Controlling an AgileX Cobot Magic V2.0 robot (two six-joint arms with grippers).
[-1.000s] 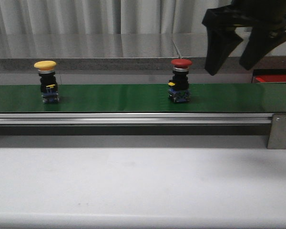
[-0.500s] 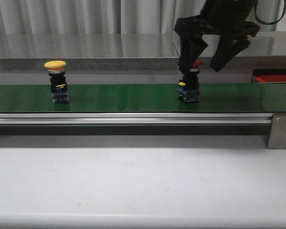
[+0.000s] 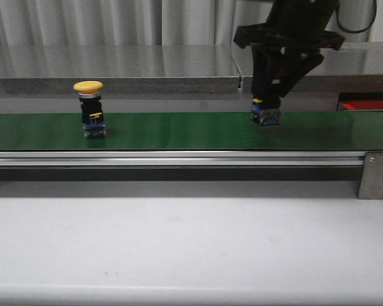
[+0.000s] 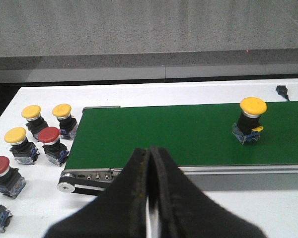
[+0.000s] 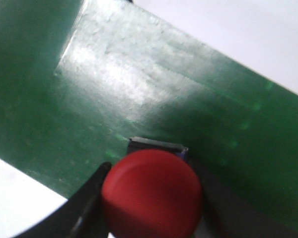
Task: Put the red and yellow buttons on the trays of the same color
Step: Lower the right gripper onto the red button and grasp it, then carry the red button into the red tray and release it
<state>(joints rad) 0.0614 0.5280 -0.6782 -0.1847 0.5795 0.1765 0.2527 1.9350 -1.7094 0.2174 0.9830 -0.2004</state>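
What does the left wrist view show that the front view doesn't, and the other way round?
Only the left wrist view shows the spare buttons, red and yellow, standing on the white table past the belt's end, plus the left gripper with its fingers together. Only the front view shows the right gripper lowered around the red button, and a bit of the red tray at the right edge. Both show the green belt and the yellow button upright on it.
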